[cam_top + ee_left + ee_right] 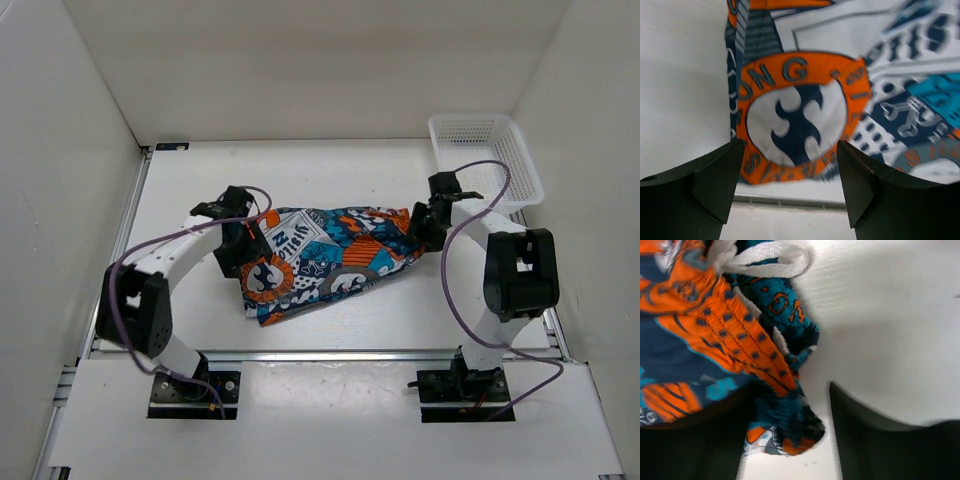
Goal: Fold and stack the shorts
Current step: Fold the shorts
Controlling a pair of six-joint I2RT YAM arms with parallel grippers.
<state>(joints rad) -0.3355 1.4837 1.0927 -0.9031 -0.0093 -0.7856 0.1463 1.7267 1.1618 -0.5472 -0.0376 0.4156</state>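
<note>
While loose on table [350,170], shorts [330,260] — L end effector [789,150] & R end effector [792,412] both wide apart.

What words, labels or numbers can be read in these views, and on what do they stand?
"ONG": part of a word on the orange ring printed on the shorts; the ring's other letters are blurred.
Big letters on the blue-and-white patch of the shorts, top view: too small to read.
</note>
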